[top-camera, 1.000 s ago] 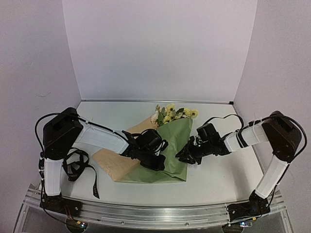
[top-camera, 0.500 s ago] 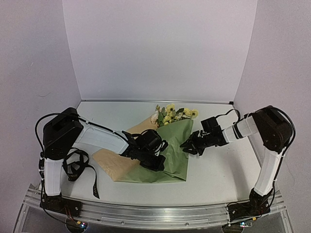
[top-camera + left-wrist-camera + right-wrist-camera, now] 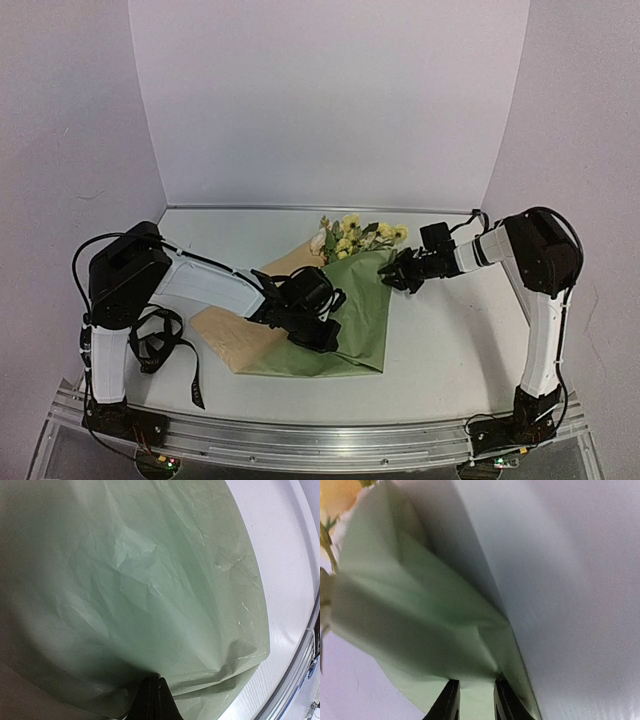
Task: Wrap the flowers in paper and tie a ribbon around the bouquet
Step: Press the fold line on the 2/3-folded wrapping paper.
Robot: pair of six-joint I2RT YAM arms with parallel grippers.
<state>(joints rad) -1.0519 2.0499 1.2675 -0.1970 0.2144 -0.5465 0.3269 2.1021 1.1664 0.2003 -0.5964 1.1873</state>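
We have the flowers [image 3: 355,235] lying on the table [image 3: 450,350], blooms at the far end, and the paper [image 3: 365,300] covers them toward us, so the long axis runs near to far. Our left gripper [image 3: 328,340] is clamped shut on the paper's near half. Our right gripper [image 3: 388,278] sits at its far right corner just beside the blooms, jaws slightly apart astride the edge, and we cannot tell whether they pinch it. We judge this flap must fold leftward across the axis, with the right arm nearer.
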